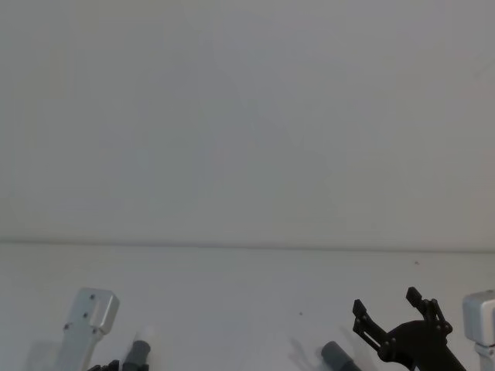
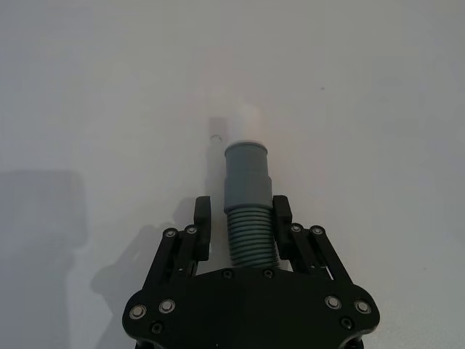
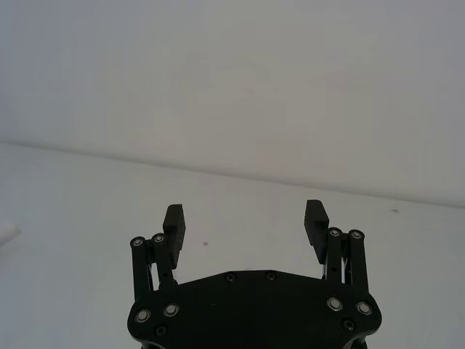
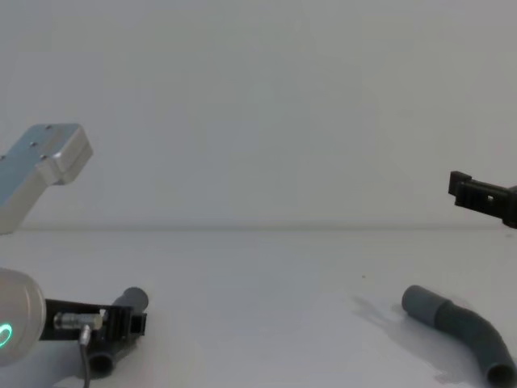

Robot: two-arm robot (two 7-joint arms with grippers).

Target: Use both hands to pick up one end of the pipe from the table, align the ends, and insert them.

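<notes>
From the head, the white table (image 1: 247,309) runs back to a pale wall (image 1: 247,116). At the bottom left the silver left arm (image 1: 89,317) comes down beside the left piece (image 1: 138,354), whose white tip (image 1: 145,332) points away from the robot. At the bottom right the right gripper (image 1: 390,306) has its jaws spread wide. The right piece (image 1: 336,357) lies just beside it on the table.

The left wrist view looks along the left gripper (image 2: 242,216), low over the table. Its fingers (image 2: 202,218) sit either side of the left piece's ribbed stretch (image 2: 251,243). A sliver of gap shows on one side, so the jaws are around the pipe, not clamped. The grey collar (image 2: 247,178) and white tip stick out beyond them.

In the right wrist view the right gripper gapes wide over the table.

From the chest, the left gripper sits at table level around the left piece. The right piece lies bent on the table to the right, with the right gripper well above it.
</notes>
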